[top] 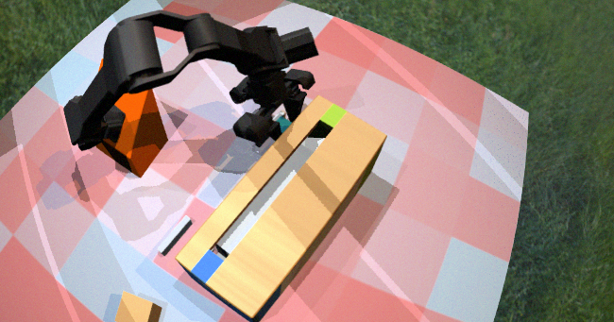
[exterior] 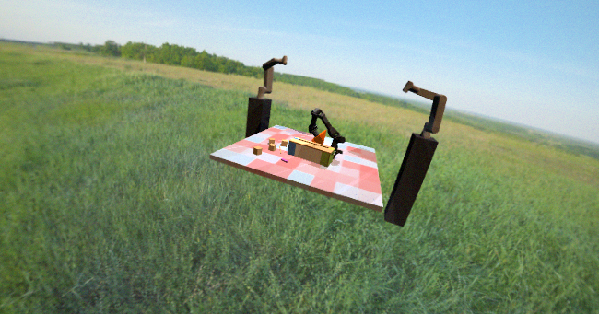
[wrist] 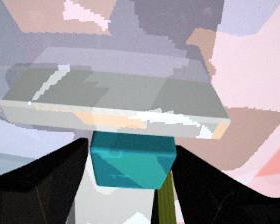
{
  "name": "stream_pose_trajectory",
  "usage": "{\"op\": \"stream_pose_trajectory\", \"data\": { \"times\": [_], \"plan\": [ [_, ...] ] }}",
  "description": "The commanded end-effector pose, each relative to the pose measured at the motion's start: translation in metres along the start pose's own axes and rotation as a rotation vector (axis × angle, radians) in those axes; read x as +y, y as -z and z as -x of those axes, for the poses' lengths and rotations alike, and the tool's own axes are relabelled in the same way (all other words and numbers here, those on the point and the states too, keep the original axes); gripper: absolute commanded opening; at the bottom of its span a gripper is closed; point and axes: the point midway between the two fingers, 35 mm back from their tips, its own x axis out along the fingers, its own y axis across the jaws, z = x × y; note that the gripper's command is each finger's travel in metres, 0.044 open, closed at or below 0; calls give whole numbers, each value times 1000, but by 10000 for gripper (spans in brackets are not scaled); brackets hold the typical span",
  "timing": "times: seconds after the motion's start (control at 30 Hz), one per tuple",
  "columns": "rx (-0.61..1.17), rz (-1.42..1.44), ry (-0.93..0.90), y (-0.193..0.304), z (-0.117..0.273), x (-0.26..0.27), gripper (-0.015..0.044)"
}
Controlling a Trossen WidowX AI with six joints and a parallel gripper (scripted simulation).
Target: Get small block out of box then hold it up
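Find the teal block [top: 284, 124] [wrist: 132, 161] directly between the fingertips of the half-wide claw [top: 278, 131] [exterior: 337, 153] [wrist: 130, 149], just outside the box [top: 302, 189] [exterior: 312, 151] [wrist: 166, 202], near its green end. Cannot tell whether gripped yet.

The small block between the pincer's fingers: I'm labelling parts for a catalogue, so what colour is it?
Teal; the wrist view shows it best.

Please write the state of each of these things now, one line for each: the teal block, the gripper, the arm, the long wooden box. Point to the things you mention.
Teal block [top: 284, 124] [wrist: 133, 162]: outside the box, between the gripper's fingers; whether lifted, cannot tell.
Gripper [top: 279, 128] [exterior: 338, 152] [wrist: 130, 149]: fingers partly apart, one each side of the block; firm grip not certain.
Arm [top: 134, 52] [exterior: 322, 117]: bent, reaching down beside the box.
Long wooden box [top: 283, 241] [exterior: 313, 151]: upright on the table, top slot open.
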Motion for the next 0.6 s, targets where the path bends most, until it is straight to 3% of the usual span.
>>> {"op": "stream_pose_trajectory", "data": {
  "times": [0.0,0.1,0.27,0.57],
  "plan": [
    [2,5,-3,-1,-1,1,154],
    [2,5,-3,-1,-1,1,75],
    [9,-27,25,5,8,-5,0],
    [0,-1,3,23,53,-1,0]
  ]
}}
